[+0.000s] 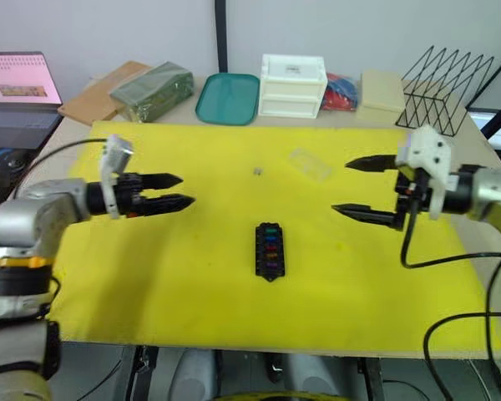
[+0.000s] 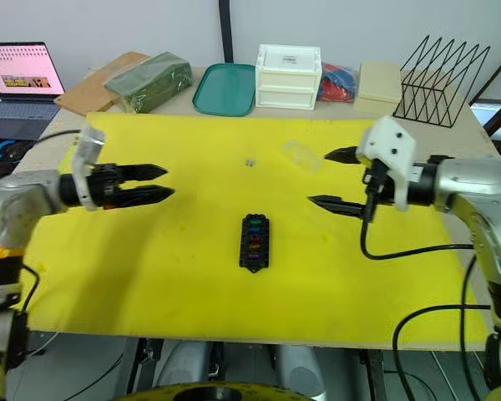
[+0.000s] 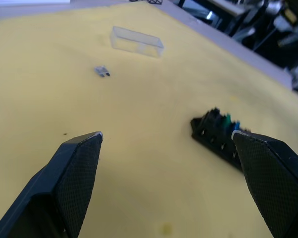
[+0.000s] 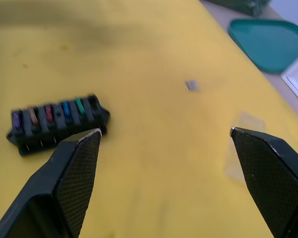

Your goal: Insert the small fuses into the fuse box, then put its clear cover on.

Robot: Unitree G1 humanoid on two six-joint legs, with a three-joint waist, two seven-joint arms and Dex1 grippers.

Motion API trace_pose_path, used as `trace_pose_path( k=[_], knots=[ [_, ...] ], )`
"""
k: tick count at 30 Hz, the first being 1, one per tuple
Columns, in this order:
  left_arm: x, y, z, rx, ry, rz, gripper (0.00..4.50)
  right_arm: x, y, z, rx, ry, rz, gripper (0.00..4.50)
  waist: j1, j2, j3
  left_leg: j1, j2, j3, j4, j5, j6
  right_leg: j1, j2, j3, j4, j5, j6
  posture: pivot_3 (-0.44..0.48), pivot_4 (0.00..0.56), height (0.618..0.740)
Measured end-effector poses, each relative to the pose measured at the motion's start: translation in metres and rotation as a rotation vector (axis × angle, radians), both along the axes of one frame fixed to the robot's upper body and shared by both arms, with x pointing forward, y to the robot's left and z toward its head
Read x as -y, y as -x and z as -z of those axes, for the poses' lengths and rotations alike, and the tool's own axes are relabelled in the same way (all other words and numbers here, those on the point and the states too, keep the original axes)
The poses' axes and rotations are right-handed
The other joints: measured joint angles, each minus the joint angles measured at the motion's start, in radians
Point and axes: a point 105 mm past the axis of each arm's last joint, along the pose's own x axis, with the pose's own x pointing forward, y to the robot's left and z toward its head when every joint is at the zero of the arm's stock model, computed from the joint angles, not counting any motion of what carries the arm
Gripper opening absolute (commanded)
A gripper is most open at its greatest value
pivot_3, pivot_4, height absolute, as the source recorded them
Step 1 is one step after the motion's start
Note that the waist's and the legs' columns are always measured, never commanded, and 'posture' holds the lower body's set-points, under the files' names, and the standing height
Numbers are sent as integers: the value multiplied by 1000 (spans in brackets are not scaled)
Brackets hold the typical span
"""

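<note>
While both arms hover over the yellow mat (image 1: 192,317), nothing is pinched in either claw. The left gripper (image 1: 182,190) hangs above the mat's left part, its two black fingers spread wide and pointing toward the middle. The right gripper (image 1: 349,187) hangs over the right part, fingers spread wide and pointing back at the left one.

Between them, slightly nearer the robot than either set of fingertips, the fuse box (image 1: 270,250) lies flat on the mat. Its long axis runs away from the robot toward the back of the table, so the narrow ends face near and far. It touches neither gripper.

Beyond the box, toward the back and closer to the right gripper, the clear cover (image 1: 309,164) rests on the mat, turned at a slant to the box and well apart from it.

Several coloured small fuses (image 4: 49,112) stand in a row in the box's slots: purple, orange-brown, red, blue and green. One grey fuse (image 1: 257,171) lies loose on the mat, beyond the box and just left of the cover.
</note>
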Motion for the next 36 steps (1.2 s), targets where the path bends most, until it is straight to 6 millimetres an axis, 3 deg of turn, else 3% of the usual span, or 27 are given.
trace_pose_path(
  k=[3, 8, 10, 15, 20, 36],
  knots=[
    [14, -20, 0, -127, 99, -22, 4500, -12, -6, -4, 23, -35, -11, 4439, 2, 0, 0, 0, 0, 0, 0, 0, 1, 0, 0, -1, 0, 0, 0, 0, 150, 740],
    [56, -68, 4, -320, 256, -106, 4500, -35, -13, -10, 70, -65, -38, 4439, 6, -1, 0, 0, -2, -1, 1, 0, 1, 1, -1, -2, 0, 0, 0, 0, 150, 740],
    [69, -79, 6, -372, 294, -146, 4500, -38, -15, -8, 71, -72, -28, 4439, 3, -1, 0, -1, -2, -1, 1, -1, 2, 0, -1, -2, -1, 0, 0, 0, 150, 740],
    [79, -96, 12, -410, 321, -255, 4500, -38, -18, -7, 72, -69, 6, 4439, -1, -1, 0, 0, -1, -1, 0, -3, 5, -1, -1, -2, 1, 0, 0, 0, 150, 740],
    [98, -99, 37, -444, 242, -315, 4500, -43, -13, -10, 95, -63, 13, 4439, 4, -1, 0, -1, -2, -1, 1, -2, 4, -1, -1, -2, 2, 0, 0, 0, 150, 740],
    [129, -102, 41, -402, 168, -319, 4500, -43, -7, -10, 97, -75, 66, 4439, 8, -1, 0, 0, -3, -2, 1, -2, 4, 0, -2, -2, 1, 0, 0, 0, 150, 740]
  ],
)
